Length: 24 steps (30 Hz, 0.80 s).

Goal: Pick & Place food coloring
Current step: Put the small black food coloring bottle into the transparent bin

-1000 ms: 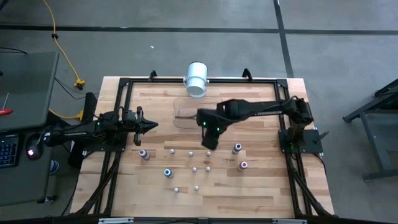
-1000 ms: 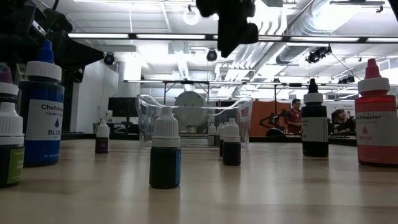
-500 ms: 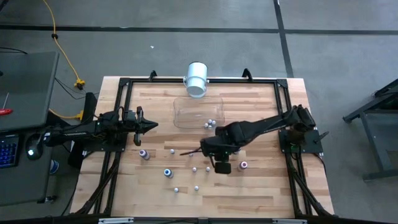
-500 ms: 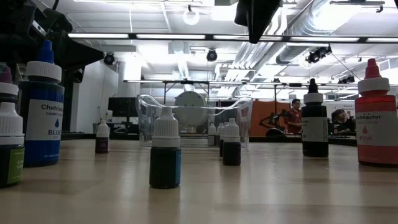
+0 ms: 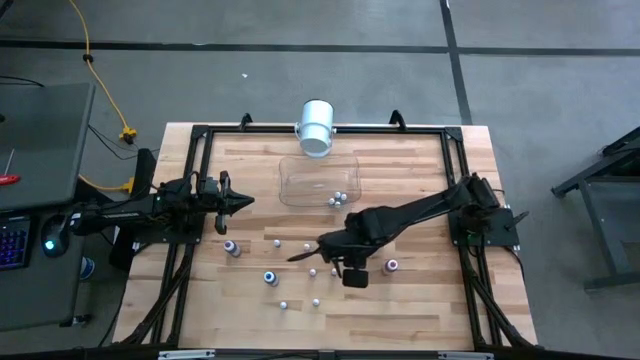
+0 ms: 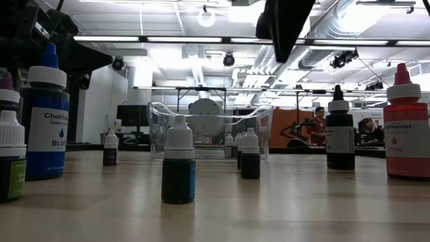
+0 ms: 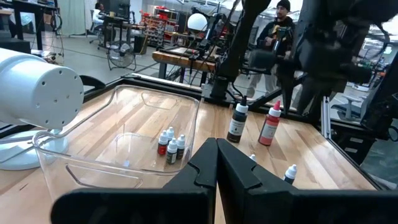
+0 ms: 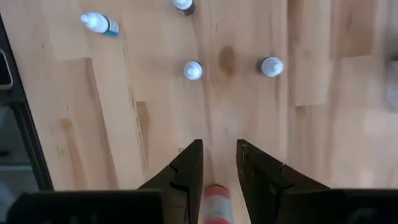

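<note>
Right gripper (image 5: 300,255) hangs above the middle of the worktop (image 5: 420,310), its two fingers (image 8: 186,165) parted by a narrow gap and clamped on nothing. In the right wrist view bare wood shows between them, and a pink-capped bottle (image 8: 216,202) sits just below the gap, cut off by the picture's edge, so whether a finger touches it cannot be told. Ahead of the fingers in that view stand three white-capped bottles (image 8: 193,70), well apart from each other, with one more partly cut off at the picture's edge. From the low view only a dark piece of this arm shows at the top; a fingertip points down there.

Around the gripper the food coloring bottles (image 5: 270,278) lie scattered over the middle of the worktop, toward its near edge, several of them covered by the right arm in the high view. A pink-topped one (image 5: 392,265) stands beside the arm on the right-hand side. Four small bottles (image 7: 171,144) stand inside the clear plastic tub (image 5: 292,185), which sits near the far edge, just in front of the white cylinder (image 5: 316,126).

Left gripper (image 5: 246,201) waits near the left edge of the worktop, its fingers pressed together and empty, pointing toward the tub. A person (image 7: 278,28) shows in the room beyond the table.
</note>
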{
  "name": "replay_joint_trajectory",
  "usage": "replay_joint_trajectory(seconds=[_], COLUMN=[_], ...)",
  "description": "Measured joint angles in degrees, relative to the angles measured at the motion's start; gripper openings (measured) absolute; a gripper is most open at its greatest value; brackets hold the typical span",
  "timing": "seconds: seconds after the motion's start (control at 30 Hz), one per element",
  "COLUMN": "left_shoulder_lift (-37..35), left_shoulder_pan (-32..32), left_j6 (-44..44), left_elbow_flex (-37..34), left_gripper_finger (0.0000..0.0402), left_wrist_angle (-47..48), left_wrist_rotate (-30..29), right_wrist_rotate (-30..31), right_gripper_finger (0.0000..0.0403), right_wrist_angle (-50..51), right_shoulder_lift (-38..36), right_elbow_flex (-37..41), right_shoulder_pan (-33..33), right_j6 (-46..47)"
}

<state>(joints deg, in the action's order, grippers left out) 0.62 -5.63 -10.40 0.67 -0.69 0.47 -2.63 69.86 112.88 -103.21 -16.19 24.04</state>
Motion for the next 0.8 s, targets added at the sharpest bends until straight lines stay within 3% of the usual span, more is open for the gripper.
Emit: replay_joint_trajectory(seconds=[0.3, 0.57, 0.8], left_shoulder_lift=[0.0, 0.0, 0.0], left_shoulder_pan=[0.0, 0.0, 0.0], left_j6=[0.0, 0.0, 0.0], left_elbow_flex=[0.0, 0.0, 0.0], left_gripper_finger=[0.0001, 0.0001, 0.0001], left_wrist_angle=[0.0, 0.0, 0.0], left_wrist_rotate=[0.0, 0.0, 0.0], right_wrist_rotate=[-1.9, 0.6, 0.1], right_gripper_finger=[0.0087, 0.0087, 0.0087], right_wrist_angle=[-5.4, -6.4, -7.2], right_shoulder_lift=[3.9, 6.1, 8.3], right_elbow_flex=[0.0, 0.0, 0.1], right_shoulder_pan=[3.3, 5.3, 6.7], right_j6=[3.0, -10.7, -12.2])
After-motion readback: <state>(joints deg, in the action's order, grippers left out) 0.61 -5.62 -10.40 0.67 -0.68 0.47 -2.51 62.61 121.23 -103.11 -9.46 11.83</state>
